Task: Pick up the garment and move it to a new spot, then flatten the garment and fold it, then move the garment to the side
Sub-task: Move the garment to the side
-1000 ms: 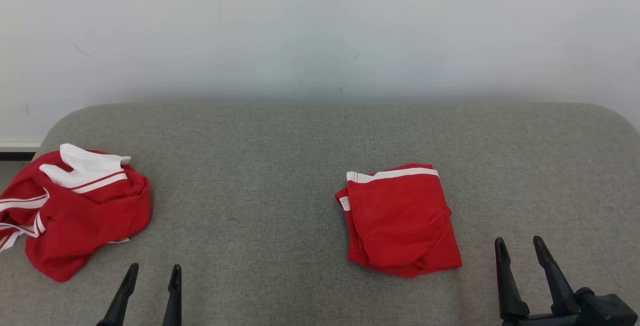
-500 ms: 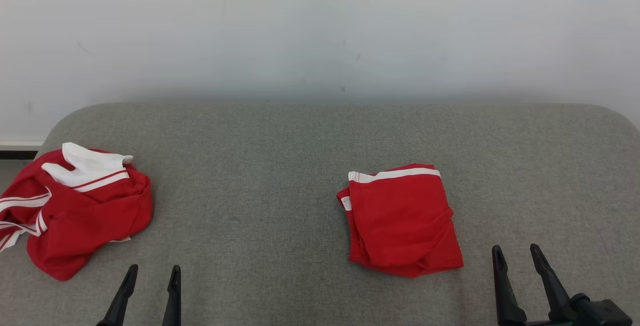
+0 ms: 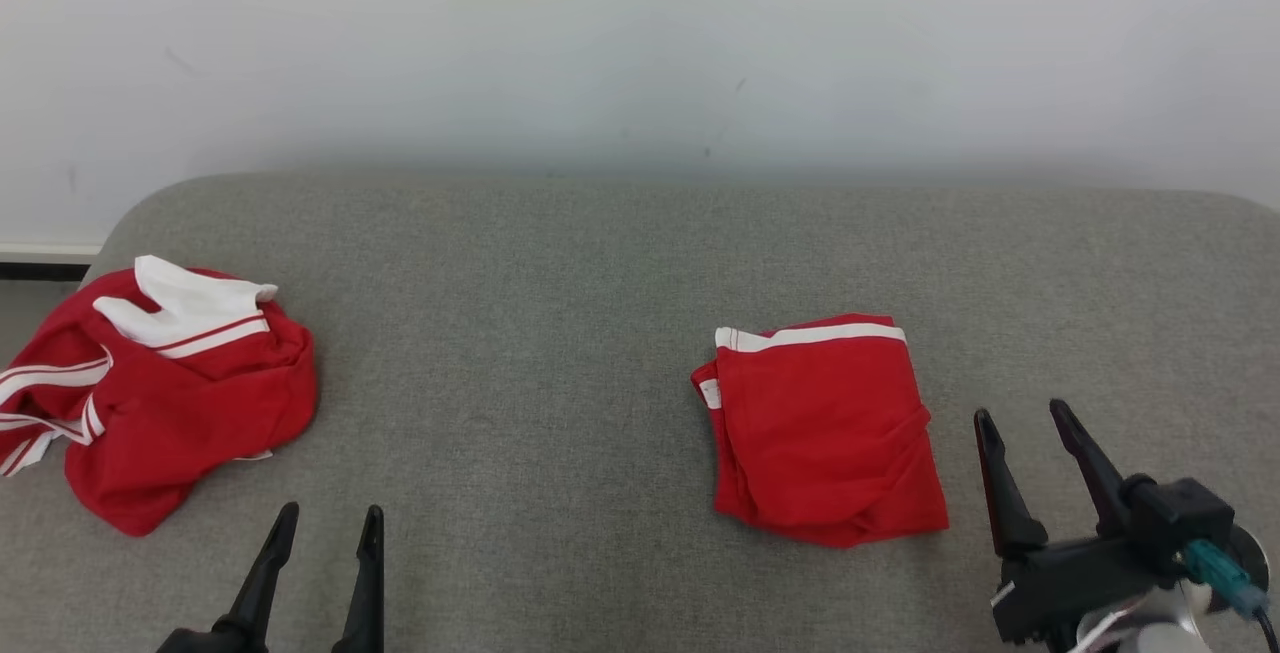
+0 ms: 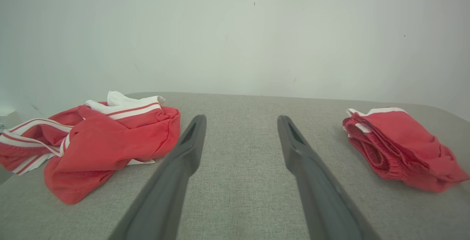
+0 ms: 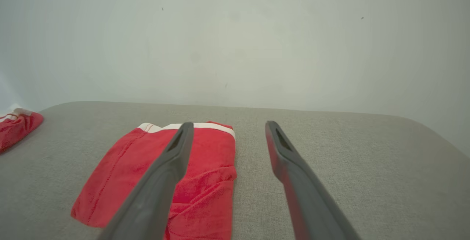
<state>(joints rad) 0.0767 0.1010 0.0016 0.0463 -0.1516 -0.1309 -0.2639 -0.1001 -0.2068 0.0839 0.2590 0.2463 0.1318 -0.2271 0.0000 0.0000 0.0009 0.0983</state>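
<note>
Two dark fingers are all that shows of the left end effector (image 3: pixel 330 513) in the head view, its body cut off by the bottom edge. The right end effector (image 3: pixel 1020 413) shows more, with its dark wrist block and a teal plug (image 3: pixel 1215 563) partly cropped at the lower right corner. Both stand wide apart at the tips, with nothing between the fingers and nothing touched. Each is over the grey fabric-covered bench (image 3: pixel 520 333), though how high above it I cannot tell. Just beside the right end effector, on its left, lies the folded garment (image 3: pixel 825 433), a red bundle with a white band along its far edge, right of the bench's middle. In the right wrist view the left finger crosses in front of it and hides a strip of the cloth, and the layers under the top fold show only as stacked edges in the left wrist view. Well apart, at the bench's left end, the crumpled garment (image 3: pixel 180 413) sits in a heap, red with white stripes and a white panel on top. Its left part runs out of the head view, so its full extent is hard to make out. Behind the bench rises a plain pale wall (image 3: pixel 640 33).
</note>
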